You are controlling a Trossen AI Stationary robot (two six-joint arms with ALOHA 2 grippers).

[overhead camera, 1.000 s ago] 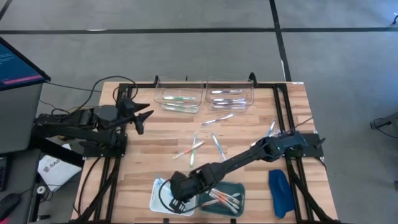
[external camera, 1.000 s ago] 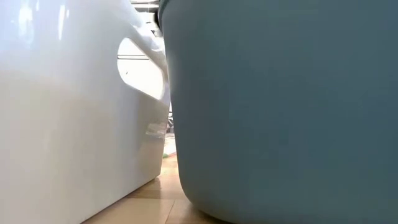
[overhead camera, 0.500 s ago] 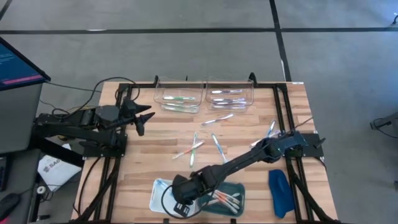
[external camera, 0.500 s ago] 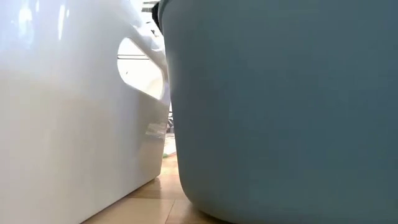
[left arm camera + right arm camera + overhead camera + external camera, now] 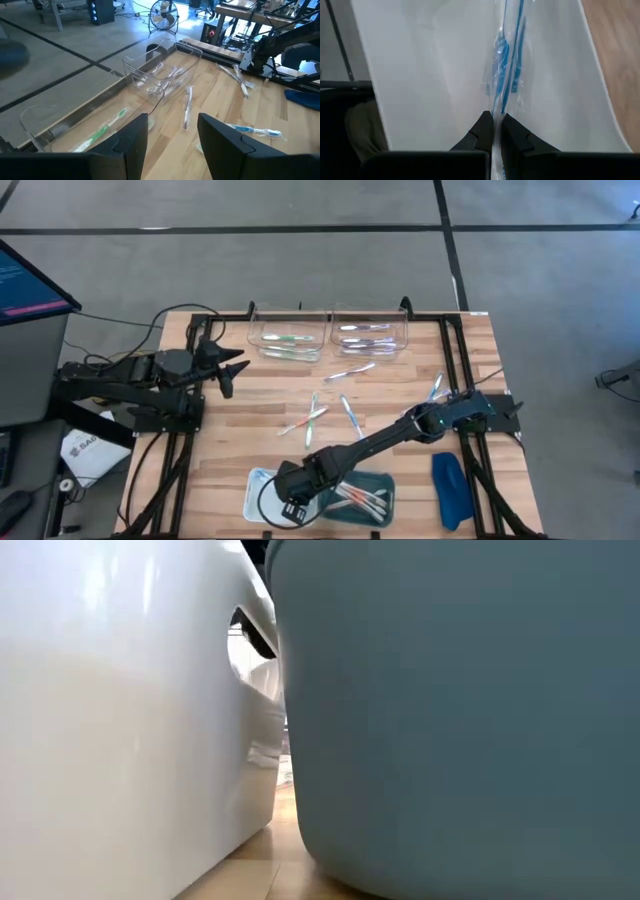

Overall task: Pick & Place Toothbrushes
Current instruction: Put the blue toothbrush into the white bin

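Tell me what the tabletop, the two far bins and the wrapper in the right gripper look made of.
Tabletop: wood, matte, with plank seams and grain. Far bins: clear hard plastic, probably; the toothbrushes inside show through. Wrapper pinched by the right gripper: thin clear film, crinkled and glinting, over a blue toothbrush.

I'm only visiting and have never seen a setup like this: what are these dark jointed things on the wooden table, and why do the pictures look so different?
They are two robot arms with two-finger grippers. One picture looks down from above, one sits at table height behind two tubs, and one rides on each wrist. The right gripper, over the white tray, is shut on a clear-wrapped blue toothbrush. The left gripper waits open near the clear bins. Loose toothbrushes lie on the table; others fill the teal tray.
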